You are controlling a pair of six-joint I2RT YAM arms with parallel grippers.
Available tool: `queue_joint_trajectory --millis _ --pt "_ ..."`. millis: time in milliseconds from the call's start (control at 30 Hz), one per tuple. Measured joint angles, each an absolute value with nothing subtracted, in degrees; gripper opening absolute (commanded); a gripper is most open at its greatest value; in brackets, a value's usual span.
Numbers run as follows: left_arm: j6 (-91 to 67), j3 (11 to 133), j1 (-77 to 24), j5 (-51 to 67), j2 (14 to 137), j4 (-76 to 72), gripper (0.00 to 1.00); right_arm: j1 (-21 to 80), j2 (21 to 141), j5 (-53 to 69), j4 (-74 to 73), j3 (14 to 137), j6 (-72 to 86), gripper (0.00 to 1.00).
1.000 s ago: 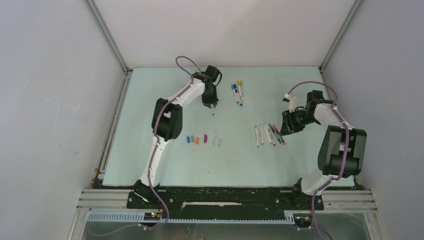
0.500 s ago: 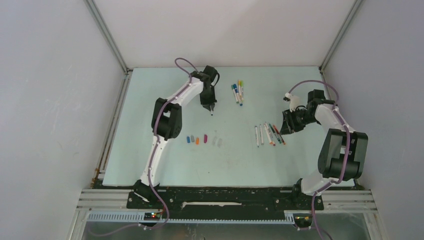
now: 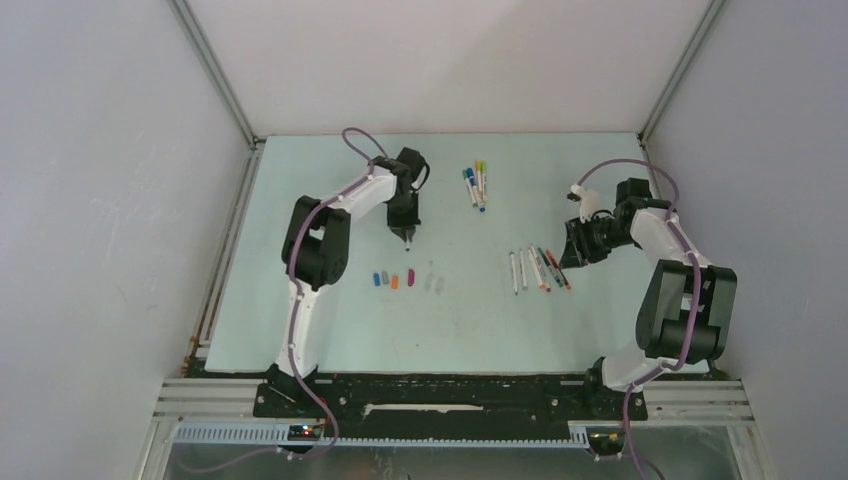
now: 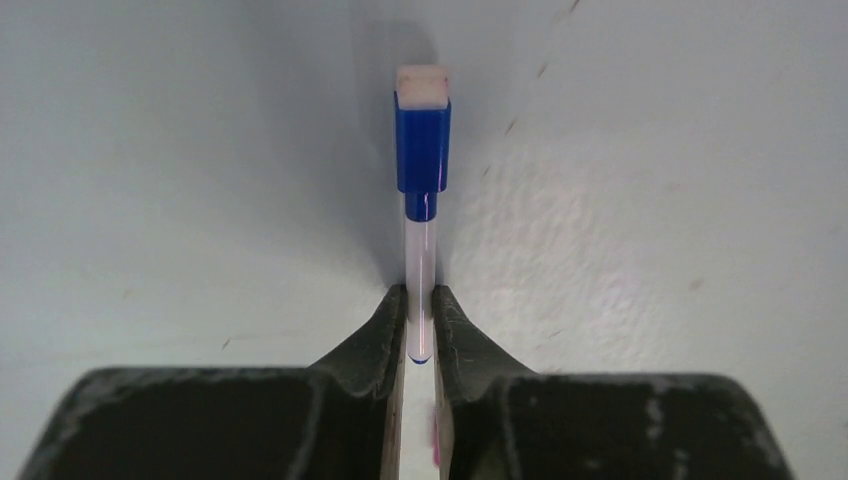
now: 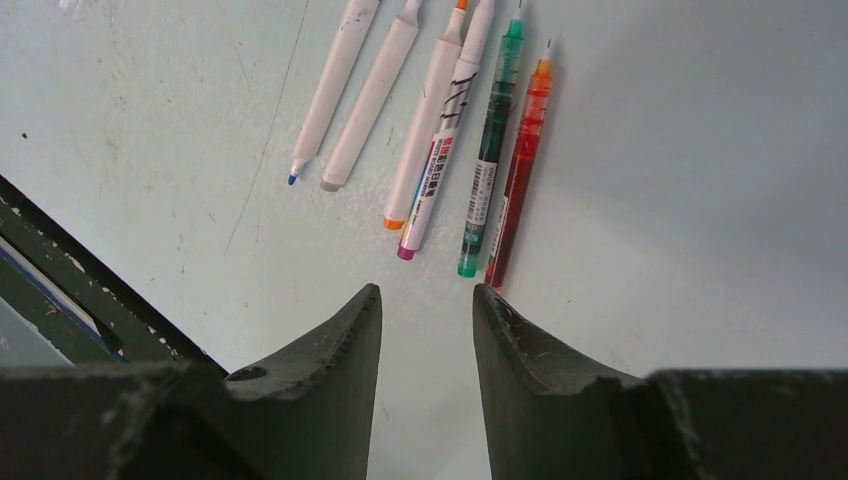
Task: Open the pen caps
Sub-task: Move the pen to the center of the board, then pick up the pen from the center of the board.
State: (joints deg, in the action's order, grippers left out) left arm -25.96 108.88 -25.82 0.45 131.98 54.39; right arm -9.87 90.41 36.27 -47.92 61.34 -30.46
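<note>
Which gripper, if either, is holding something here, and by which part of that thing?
The left gripper grips a thin white pen with a blue cap, by the barrel's uncapped end. The right gripper holds nothing.

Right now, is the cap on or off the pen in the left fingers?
On. The blue cap sits on the pen clamped between the left fingers.

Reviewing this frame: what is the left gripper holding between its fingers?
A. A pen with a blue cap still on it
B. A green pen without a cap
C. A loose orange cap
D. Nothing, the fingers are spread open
A: in the left wrist view the left gripper is closed on the clear barrel of a pen whose blue cap is still fitted at the far end.
</note>
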Motion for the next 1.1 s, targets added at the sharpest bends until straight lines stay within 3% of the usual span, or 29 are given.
queue_joint_trajectory --millis 267,500,833,1100 --pt "-24.88 98.39 -25.82 -1.61 125.89 52.34 0.28 -9.87 90.39 36.69 -47.99 61.34 -30.48 0.42" --pt "-23.86 100.01 -25.89 -2.98 126.76 53.71 0.29 -9.87 90.39 36.71 -48.12 61.34 -30.48 0.42" --pt "-22.81 101.49 -25.65 -2.31 127.76 54.63 0.04 -9.87 90.37 37.19 -48.14 61.34 -30.5 0.42" --pt "-22.41 97.36 -25.34 -2.48 124.92 50.02 0.0 -9.87 88.97 39.27 -48.66 61.34 -31.46 0.42"
